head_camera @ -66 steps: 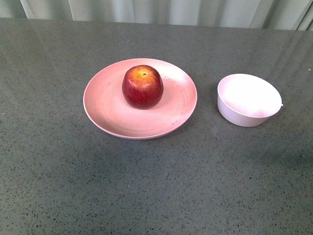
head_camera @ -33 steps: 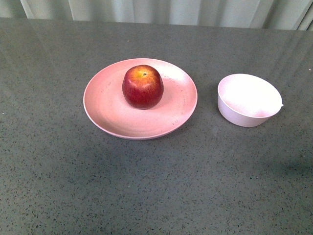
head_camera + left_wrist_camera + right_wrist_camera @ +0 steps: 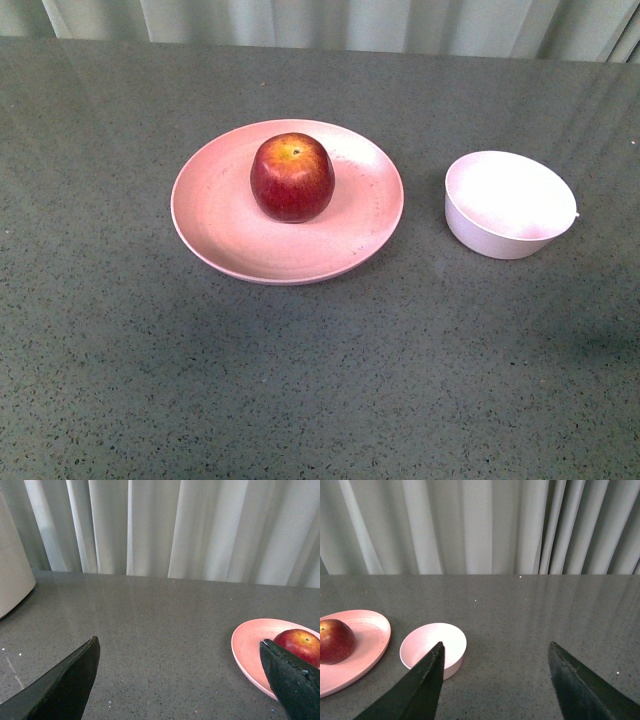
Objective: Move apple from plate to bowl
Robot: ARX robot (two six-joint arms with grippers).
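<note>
The dark-red apple (image 3: 292,177) sits on the wide pink plate (image 3: 210,225) at the middle of the grey table. The small pale pink-white bowl (image 3: 508,204) stands empty to the plate's right. Neither arm shows in the front view. In the left wrist view my left gripper (image 3: 180,645) is open and empty above bare table, with the plate (image 3: 250,647) and apple (image 3: 300,645) off to one side. In the right wrist view my right gripper (image 3: 495,647) is open and empty; the bowl (image 3: 427,645), plate (image 3: 365,640) and apple (image 3: 335,641) lie beyond its one finger.
The grey speckled table (image 3: 320,380) runs back to a pale curtain (image 3: 330,20). A beige rounded object (image 3: 12,575) stands at the table's edge in the left wrist view.
</note>
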